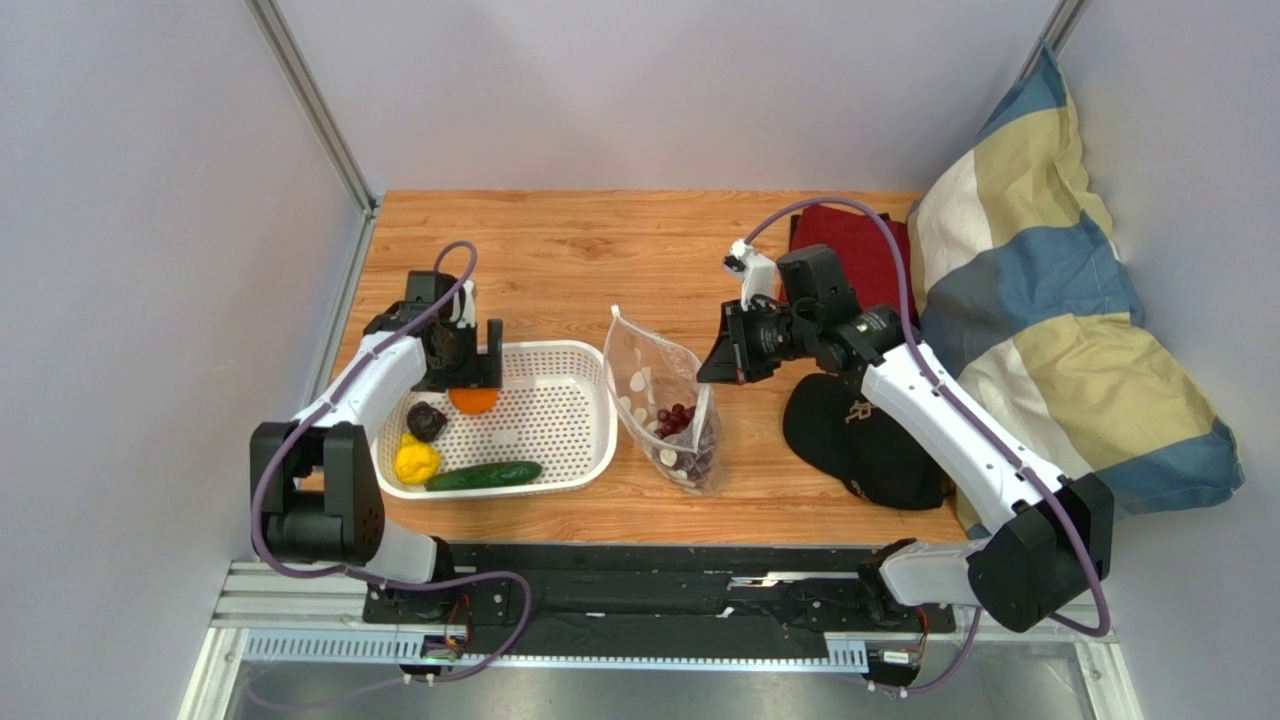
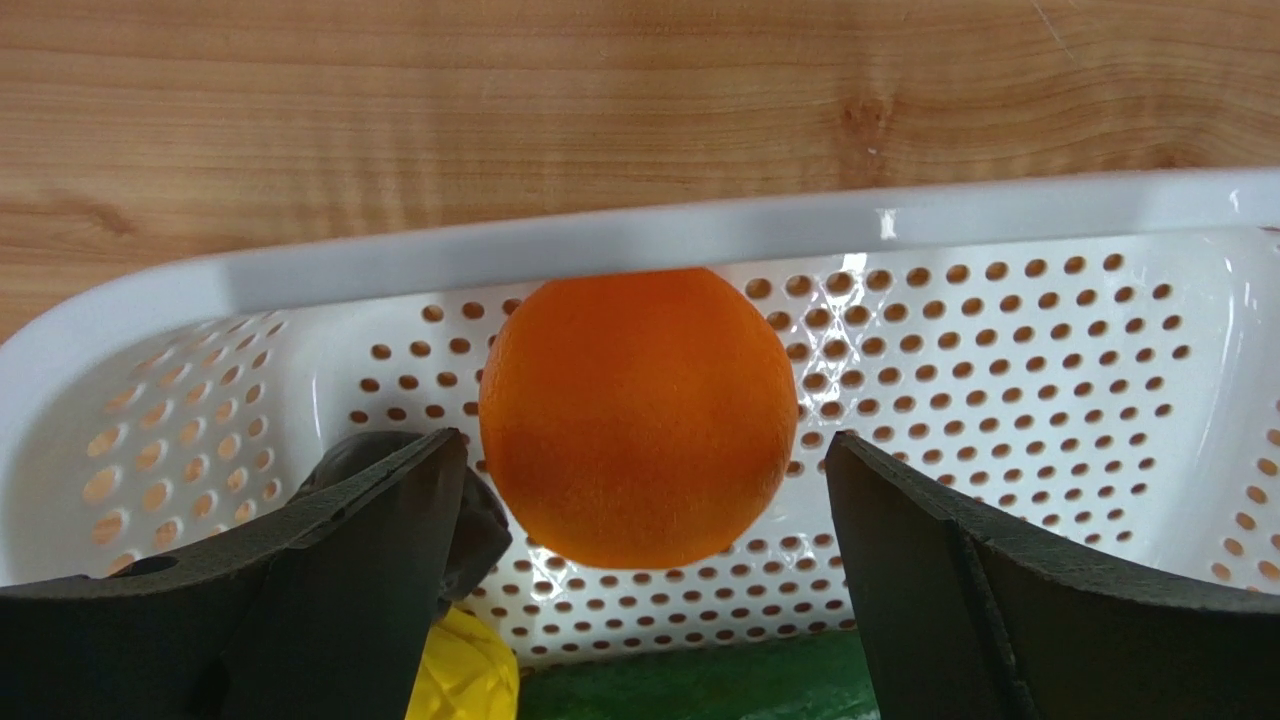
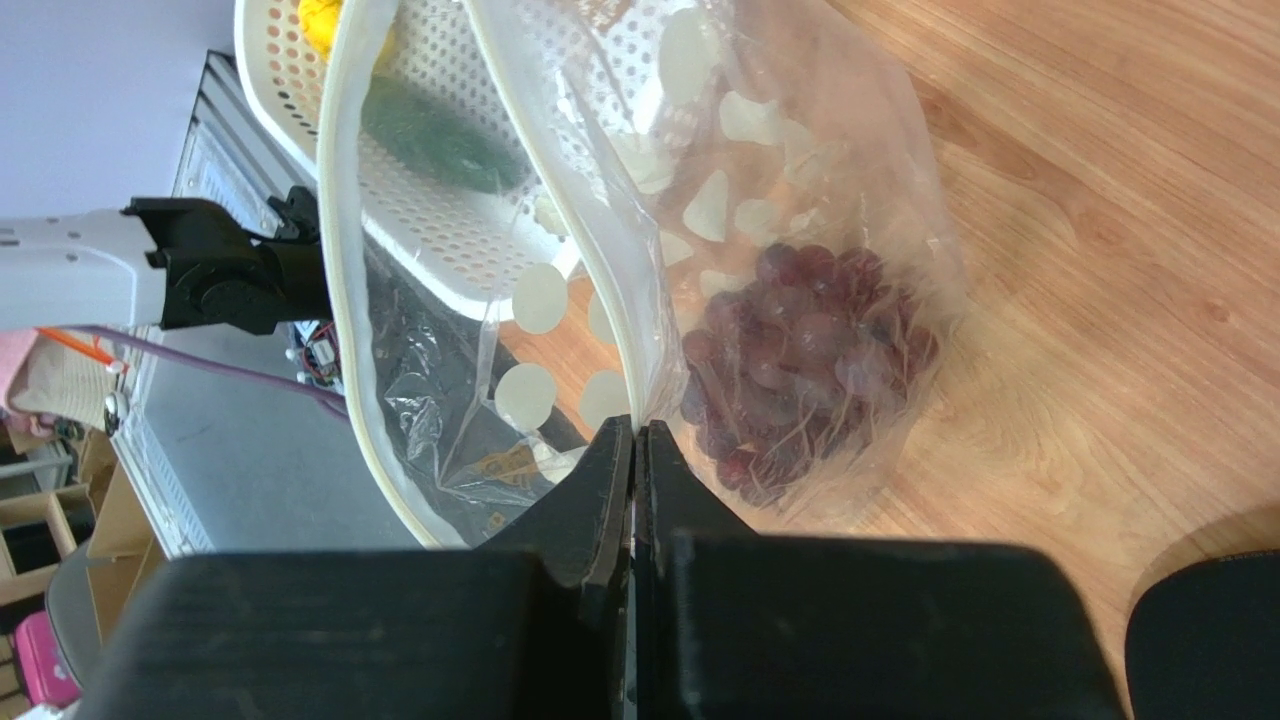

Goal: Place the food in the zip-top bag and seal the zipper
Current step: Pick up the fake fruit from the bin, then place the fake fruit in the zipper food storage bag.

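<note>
The orange (image 2: 639,417) lies in the white basket (image 2: 601,240) by its far wall. My left gripper (image 2: 643,450) is open, a finger on each side of the orange, not touching it. The dark purple fruit (image 1: 427,419), lemon (image 1: 415,461) and cucumber (image 1: 484,476) lie in the basket too. The dotted zip-top bag (image 1: 649,375) stands right of the basket with the grape bunch (image 3: 804,368) inside. My right gripper (image 3: 634,435) is shut on the bag's mouth edge and holds it up. The zipper strip (image 3: 338,300) curves open.
A black cap (image 1: 864,443) lies right of the bag under my right arm. A dark red cloth (image 1: 849,248) lies at the back right, and a blue and cream pillow (image 1: 1052,300) leans at the right wall. The basket's rim (image 1: 579,348) stands by the bag.
</note>
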Available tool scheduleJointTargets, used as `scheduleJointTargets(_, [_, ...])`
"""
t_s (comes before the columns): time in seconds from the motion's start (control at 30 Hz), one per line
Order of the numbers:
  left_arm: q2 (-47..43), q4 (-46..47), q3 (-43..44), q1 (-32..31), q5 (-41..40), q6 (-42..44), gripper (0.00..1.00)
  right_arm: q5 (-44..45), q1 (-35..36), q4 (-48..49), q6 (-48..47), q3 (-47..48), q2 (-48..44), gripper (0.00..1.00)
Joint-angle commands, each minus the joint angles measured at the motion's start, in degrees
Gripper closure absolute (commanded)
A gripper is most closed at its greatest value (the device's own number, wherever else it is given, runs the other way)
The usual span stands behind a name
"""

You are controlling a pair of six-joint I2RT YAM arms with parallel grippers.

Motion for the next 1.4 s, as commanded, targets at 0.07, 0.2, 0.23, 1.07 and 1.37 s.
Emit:
scheduleJointTargets(0.07, [5.0, 4.8, 0.1, 0.3, -1.2, -1.2, 0.06, -4.5, -0.7, 1.5, -4.2, -1.2, -2.4, 1.00])
scheduleJointTargets(0.2, [6.0, 4.9, 0.8, 0.2, 1.4, -0.4, 0.16, -3.6, -0.9, 0.9, -4.1, -1.3, -2.6, 1.00])
scheduleJointTargets(0.23, [5.6, 4.6, 1.2, 0.2, 3.1, 0.0, 0.26, -3.6, -1.1, 0.7, -4.0, -1.2, -2.6, 1.00])
scheduleJointTargets(1.07, [-4.8, 5.6, 21.5, -37.3, 26.6, 6.3, 0.44, -8.6, -3.0, 4.0, 1.5, -1.5, -1.1, 1.00])
scheduleJointTargets(1.37, [-2.3, -8.1, 29.5, -34.5, 26.2, 13.2, 0.01, -7.5, -3.1, 2.8, 0.0, -1.5, -1.7, 1.00])
